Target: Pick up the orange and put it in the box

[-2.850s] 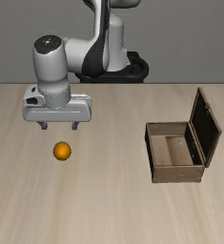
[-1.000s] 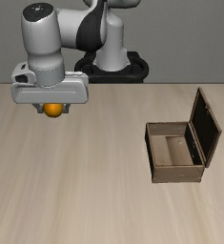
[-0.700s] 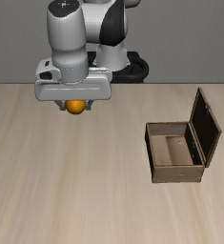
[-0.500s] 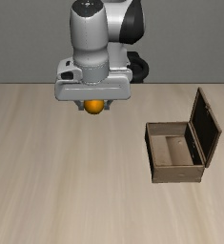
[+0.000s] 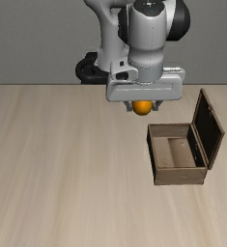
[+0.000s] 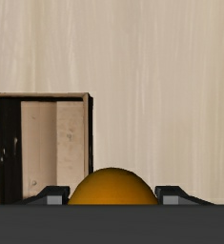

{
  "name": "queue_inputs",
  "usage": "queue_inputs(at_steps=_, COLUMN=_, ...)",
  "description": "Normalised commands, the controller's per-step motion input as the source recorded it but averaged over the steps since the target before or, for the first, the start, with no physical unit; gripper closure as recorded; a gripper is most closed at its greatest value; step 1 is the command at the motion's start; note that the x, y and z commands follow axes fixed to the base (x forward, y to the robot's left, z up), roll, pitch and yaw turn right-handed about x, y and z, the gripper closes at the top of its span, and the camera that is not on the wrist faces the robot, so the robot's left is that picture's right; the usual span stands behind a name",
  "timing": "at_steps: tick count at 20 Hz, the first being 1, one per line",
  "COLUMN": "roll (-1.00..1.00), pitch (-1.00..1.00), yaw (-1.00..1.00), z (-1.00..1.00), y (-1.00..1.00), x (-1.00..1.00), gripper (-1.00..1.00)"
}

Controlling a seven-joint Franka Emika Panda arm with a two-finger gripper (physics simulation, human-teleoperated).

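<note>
Pincer state: my pincer (image 5: pixel 142 104) is closed on the orange (image 5: pixel 142 108), gripping it from two sides.
Finger contact: in the wrist view, one finger (image 6: pixel 54 194) and the other finger (image 6: pixel 169 194) sit against opposite flanks of the orange (image 6: pixel 111 188), which bulges up between them.
Pincer attitude: pointing straight down, hand body level, raised above the table (image 5: pixel 57 183).
Orange location: carried in the air and clear of the table, hanging just under the hand body. It is near the box (image 5: pixel 176 178), toward the exterior view's left of it and on the robot-base side of its open compartment.
Box condition: dark brown wooden box resting on the table. Its lid (image 5: pixel 209 128) is open and stands up along the side at the exterior view's right.
Box in wrist view: the box (image 6: pixel 42 95) lies below my pincer and off to one side of the orange. Its light interior floor faces up, with a darker strip along one inner side.
Table surface: pale wood grain (image 6: pixel 161 76) lies under and beyond the orange.
Task status: the orange is lifted and not yet in the box.
</note>
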Motion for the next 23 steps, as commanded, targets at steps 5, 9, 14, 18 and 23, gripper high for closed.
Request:
queue_inputs(at_steps=5, roll=0.0, pitch=0.0, yaw=0.0, z=0.0, y=1.0, x=0.0, gripper=1.0)
queue_inputs(at_steps=9, roll=0.0, pitch=0.0, yaw=0.0, z=0.0, y=0.75, x=0.25, gripper=1.0)
queue_inputs(at_steps=14, roll=0.0, pitch=0.0, yaw=0.0, z=0.0, y=0.0, x=0.2, gripper=-1.0)
queue_inputs(at_steps=18, roll=0.0, pitch=0.0, yaw=0.0, z=0.0, y=0.0, x=0.0, gripper=-1.0)
queue_inputs(at_steps=23, roll=0.0, pitch=0.0, yaw=0.0, z=0.0, y=0.0, x=0.0, gripper=-1.0)
